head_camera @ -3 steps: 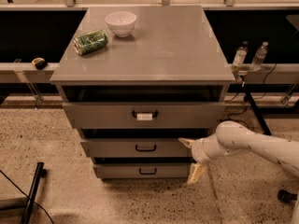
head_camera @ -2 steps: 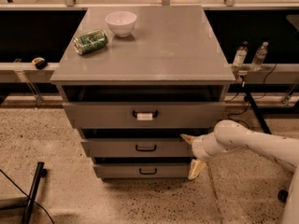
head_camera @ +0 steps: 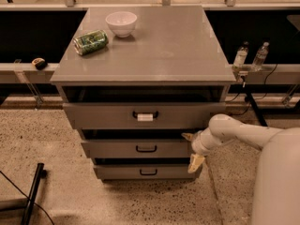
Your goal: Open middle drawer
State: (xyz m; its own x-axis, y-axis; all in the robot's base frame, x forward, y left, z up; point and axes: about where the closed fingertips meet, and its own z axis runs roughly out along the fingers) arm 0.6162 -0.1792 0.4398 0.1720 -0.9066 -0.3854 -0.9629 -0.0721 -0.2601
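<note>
Jaws wide apart at the right edge of the middle drawer, open floor beneath them

Looked down from raised front, middling distance, onto cabinet; caught gripper beside middle drawer right end

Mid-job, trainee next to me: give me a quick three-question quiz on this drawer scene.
1. True or false: the tool sits at the right end of the middle drawer, away from its handle.
2. Which drawer's handle carries a white tag? A top, B middle, C bottom.
3. Fill in: beside the white bowl on the cabinet top lies a green ____.
Key: 1 true; 2 A, the top drawer; 3 can.
</note>
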